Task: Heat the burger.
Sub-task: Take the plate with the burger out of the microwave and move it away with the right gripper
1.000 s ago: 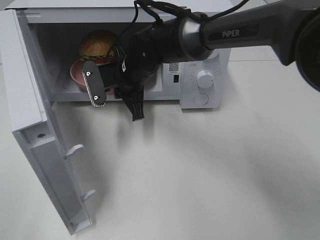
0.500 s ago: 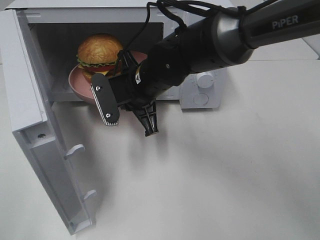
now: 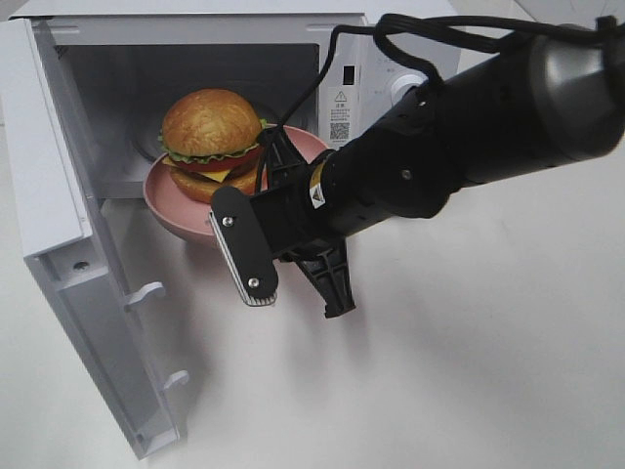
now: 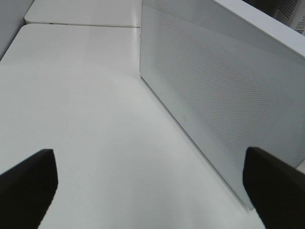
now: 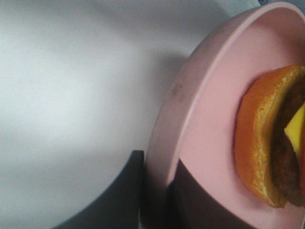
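One black right gripper (image 3: 293, 278), pinching the round pink plate's (image 3: 168, 200) near rim, carries the golden-bunned burger (image 3: 212, 139) level at the white microwave's (image 3: 59, 156) mouth.

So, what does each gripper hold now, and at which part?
The right gripper is shut on the pink plate at its rim, with the burger on it. The left gripper is open and holds nothing.

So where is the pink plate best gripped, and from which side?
At its raised rim on the side facing out of the microwave, coming in from the front. The plate is shallow, the burger fills its middle, and the right pincer already pinches that rim.
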